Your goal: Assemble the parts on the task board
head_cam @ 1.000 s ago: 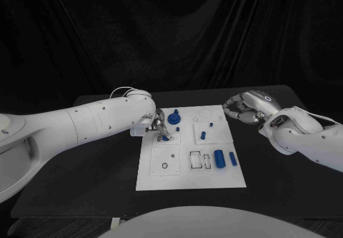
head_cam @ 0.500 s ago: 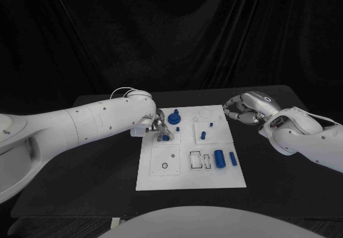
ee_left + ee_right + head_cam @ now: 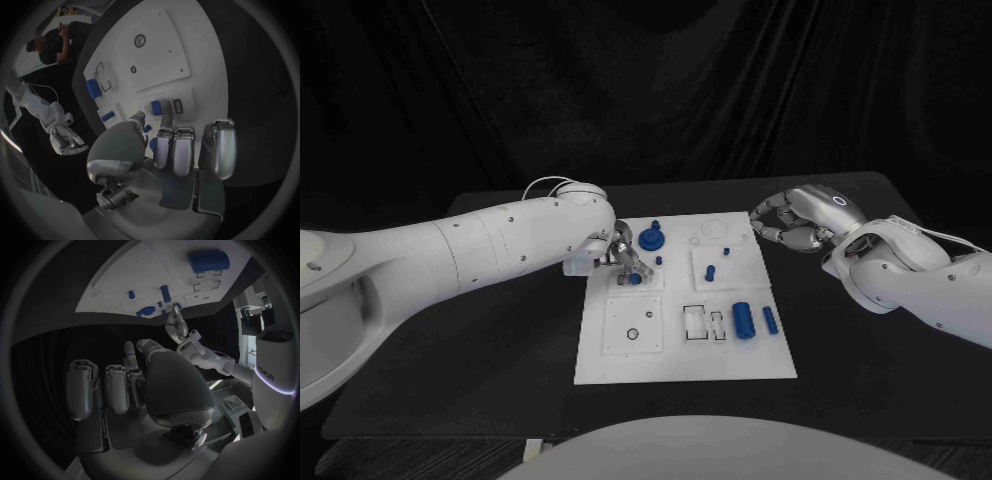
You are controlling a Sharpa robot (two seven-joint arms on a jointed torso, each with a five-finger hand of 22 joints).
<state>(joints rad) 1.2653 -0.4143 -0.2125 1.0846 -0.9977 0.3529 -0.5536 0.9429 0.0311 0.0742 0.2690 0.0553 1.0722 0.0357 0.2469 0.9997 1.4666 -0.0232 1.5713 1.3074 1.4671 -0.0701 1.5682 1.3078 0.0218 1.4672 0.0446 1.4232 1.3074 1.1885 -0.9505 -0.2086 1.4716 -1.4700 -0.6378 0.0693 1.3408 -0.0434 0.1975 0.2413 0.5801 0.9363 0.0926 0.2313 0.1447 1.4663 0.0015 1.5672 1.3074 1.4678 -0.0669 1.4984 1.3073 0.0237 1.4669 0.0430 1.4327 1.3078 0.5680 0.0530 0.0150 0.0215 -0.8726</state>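
A black curtain hangs in folds behind the black table; the scene is dim, with darkness beyond the table's edges

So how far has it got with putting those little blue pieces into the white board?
Partly there, as far as I can tell. Some blue parts seem already seated at the far end of the task board, such as the round blue part. The left hand is working a small blue part at the board's left edge. The large blue cylinder lies loose near the empty slots. The right hand hovers beside the board, curled and holding nothing.
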